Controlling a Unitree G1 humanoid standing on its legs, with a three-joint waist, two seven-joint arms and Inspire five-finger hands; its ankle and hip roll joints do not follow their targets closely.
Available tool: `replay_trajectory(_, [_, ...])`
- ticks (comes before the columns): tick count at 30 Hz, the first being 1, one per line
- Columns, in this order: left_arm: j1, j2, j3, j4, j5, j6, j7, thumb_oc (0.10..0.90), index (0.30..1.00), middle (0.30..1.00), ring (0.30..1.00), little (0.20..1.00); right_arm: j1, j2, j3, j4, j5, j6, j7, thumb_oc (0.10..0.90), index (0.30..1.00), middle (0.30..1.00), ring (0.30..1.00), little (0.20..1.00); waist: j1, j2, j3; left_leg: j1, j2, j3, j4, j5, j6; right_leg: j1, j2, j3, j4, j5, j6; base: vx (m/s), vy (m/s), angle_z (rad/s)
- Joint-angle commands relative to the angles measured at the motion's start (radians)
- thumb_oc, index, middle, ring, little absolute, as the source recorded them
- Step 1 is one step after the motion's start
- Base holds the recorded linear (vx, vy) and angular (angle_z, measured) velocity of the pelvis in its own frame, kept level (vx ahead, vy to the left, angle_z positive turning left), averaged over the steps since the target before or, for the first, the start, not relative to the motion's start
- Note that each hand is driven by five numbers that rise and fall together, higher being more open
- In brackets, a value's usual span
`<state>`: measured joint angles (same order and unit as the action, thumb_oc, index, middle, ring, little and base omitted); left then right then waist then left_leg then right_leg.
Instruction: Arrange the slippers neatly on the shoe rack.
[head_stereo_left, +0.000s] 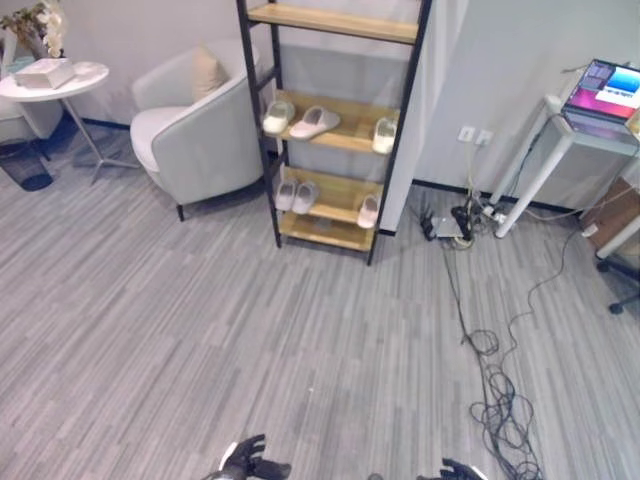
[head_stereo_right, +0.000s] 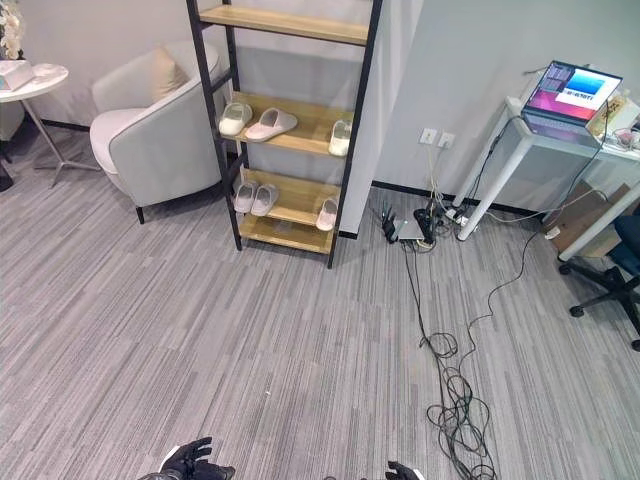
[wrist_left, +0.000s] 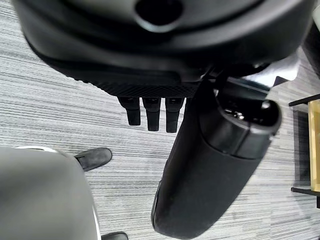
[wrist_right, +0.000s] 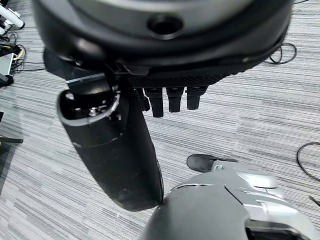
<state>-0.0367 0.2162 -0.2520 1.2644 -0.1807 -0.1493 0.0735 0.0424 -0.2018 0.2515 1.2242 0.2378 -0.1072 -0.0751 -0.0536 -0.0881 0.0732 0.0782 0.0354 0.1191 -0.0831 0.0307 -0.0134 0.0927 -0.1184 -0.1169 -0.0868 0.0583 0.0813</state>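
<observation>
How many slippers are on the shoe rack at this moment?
6. Middle shelf: two at left, one at right. Lower shelf: a left pair, one at right.

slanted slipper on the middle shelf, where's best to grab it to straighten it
Probably the heel end of the slanted slipper, reached from the rack's open front: it lies flat, askew, apart from the slipper beside it. Both hands hang low, far off.
</observation>
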Motion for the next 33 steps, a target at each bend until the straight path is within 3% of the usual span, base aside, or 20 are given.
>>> replay_trajectory(1, [-0.028, -0.041, -0.034, 0.020, 0.055, -0.016, 0.006, 0.800, 0.900, 0.900, 0.900, 0.900, -0.038, -0.058, -0.017, 0.031, -0.009, -0.035, -0.029, 0.800, 0.900, 0.900, 0.900, 0.900, 0.001, 0.056, 0.006, 0.021, 0.045, 0.141, -0.004, -0.036, -0.044, 0.005, 0.043, -0.071, 0.017, -0.062, 0.044, 0.04, -0.028, 0.00])
replay_trajectory(9, [-0.040, -0.046, -0.057, -0.004, 0.046, -0.017, 0.015, 0.800, 0.900, 0.900, 0.900, 0.900, -0.036, -0.080, -0.030, -0.021, 0.001, -0.050, -0.053, 0.800, 0.900, 0.900, 0.900, 0.900, -0.014, 0.065, 0.024, 0.023, 0.062, 0.137, 0.058, -0.056, -0.055, 0.002, 0.058, -0.050, 0.048, -0.092, 0.023, 0.04, -0.057, 0.00])
replay_trajectory(15, [-0.037, -0.052, -0.073, -0.045, 0.013, -0.026, 0.026, 0.800, 0.900, 0.900, 0.900, 0.900, -0.022, -0.102, -0.065, -0.127, 0.026, -0.081, -0.094, 0.800, 0.900, 0.900, 0.900, 0.900, -0.016, 0.054, 0.074, -0.082, 0.111, 0.120, 0.320, -0.084, -0.076, -0.011, 0.066, -0.026, 0.101, -0.120, -0.016, 0.01, -0.071, 0.02])
replay_trajectory(18, [-0.028, -0.058, -0.071, -0.024, 0.012, -0.020, 0.035, 0.800, 0.900, 0.900, 0.900, 0.900, -0.025, -0.113, -0.077, -0.138, 0.036, -0.087, -0.115, 0.800, 0.900, 0.900, 0.900, 0.900, 0.003, 0.050, 0.095, -0.147, 0.096, 0.048, 0.409, -0.064, -0.073, 0.004, 0.076, -0.015, 0.103, -0.132, -0.028, 0.10, -0.048, 0.03])
replay_trajectory(21, [-0.019, -0.058, -0.062, -0.005, 0.007, -0.018, 0.038, 0.800, 0.900, 0.900, 0.900, 0.900, -0.023, -0.115, -0.079, -0.134, 0.046, -0.089, -0.117, 0.800, 0.900, 0.900, 0.900, 0.900, 0.016, 0.041, 0.098, -0.190, 0.072, 0.027, 0.379, -0.085, -0.058, 0.022, 0.076, -0.013, 0.090, -0.141, -0.025, 0.16, 0.001, -0.09])
replay_trajectory(23, [-0.009, -0.051, -0.044, 0.016, 0.000, -0.015, 0.037, 0.800, 0.900, 0.900, 0.900, 0.900, -0.033, -0.114, -0.068, -0.114, 0.056, -0.081, -0.109, 0.800, 0.900, 0.900, 0.900, 0.900, 0.043, 0.034, 0.103, -0.252, 0.061, 0.021, 0.310, -0.050, -0.054, 0.048, 0.085, 0.000, 0.072, -0.156, -0.020, 0.25, 0.058, 0.00])
replay_trajectory(25, [-0.007, -0.044, -0.038, 0.017, -0.019, -0.020, 0.047, 0.800, 0.900, 0.900, 0.900, 0.900, -0.049, -0.107, -0.052, -0.096, 0.077, -0.075, -0.107, 0.800, 0.900, 0.900, 0.900, 0.900, 0.080, 0.035, 0.118, -0.327, 0.055, 0.000, 0.256, 0.027, -0.069, 0.084, 0.104, 0.036, 0.064, -0.182, -0.024, 0.28, 0.066, 0.01])
replay_trajectory(30, [0.013, -0.042, -0.011, 0.038, -0.015, -0.018, 0.047, 0.800, 0.900, 0.900, 0.900, 0.900, -0.041, -0.091, -0.049, -0.074, 0.070, -0.072, -0.096, 0.800, 0.900, 0.900, 0.900, 0.900, 0.095, 0.031, 0.087, -0.296, 0.037, 0.026, 0.219, 0.015, -0.044, 0.110, 0.098, 0.050, 0.082, -0.215, -0.013, 0.24, 0.124, -0.37])
replay_trajectory(32, [0.012, -0.038, -0.002, 0.037, -0.016, -0.019, 0.046, 0.800, 0.900, 0.900, 0.900, 0.900, -0.054, -0.081, -0.052, -0.054, 0.068, -0.061, -0.082, 0.800, 0.900, 0.900, 0.900, 0.900, 0.105, 0.027, 0.073, -0.263, 0.013, 0.057, 0.213, -0.019, -0.013, 0.063, 0.060, 0.036, 0.224, -0.198, 0.033, 0.23, 0.157, -0.38])
replay_trajectory(33, [0.012, -0.038, -0.002, 0.037, -0.016, -0.019, 0.046, 0.800, 0.900, 0.900, 0.900, 0.900, -0.055, -0.081, -0.052, -0.054, 0.068, -0.061, -0.082, 0.800, 0.900, 0.900, 0.900, 0.900, 0.107, 0.025, 0.073, -0.263, 0.011, 0.059, 0.213, -0.020, -0.012, 0.060, 0.058, 0.038, 0.230, -0.202, 0.034, 0.23, 0.156, -0.39])
